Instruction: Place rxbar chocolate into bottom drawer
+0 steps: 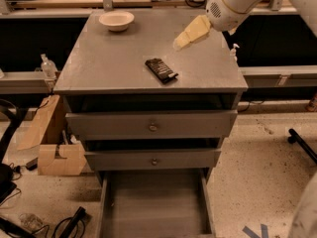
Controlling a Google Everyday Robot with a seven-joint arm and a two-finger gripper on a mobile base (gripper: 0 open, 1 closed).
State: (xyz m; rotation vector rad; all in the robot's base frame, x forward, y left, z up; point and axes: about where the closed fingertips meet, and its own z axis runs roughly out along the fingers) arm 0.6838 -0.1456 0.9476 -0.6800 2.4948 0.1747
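The rxbar chocolate (161,70) is a small flat black bar lying on the grey cabinet top (109,63), near its front middle. My gripper (182,40) with pale yellow fingers hangs above the top, up and to the right of the bar, apart from it and holding nothing. The white arm reaches in from the upper right. The bottom drawer (154,202) is pulled out below, a long grey tray with nothing visible in it.
A white bowl (116,20) stands at the back left of the top. Two shallower knobbed drawers (152,125) stand slightly out above the bottom one. Cardboard boxes (49,143) and cables lie on the floor at left. A spray bottle (47,66) stands at left.
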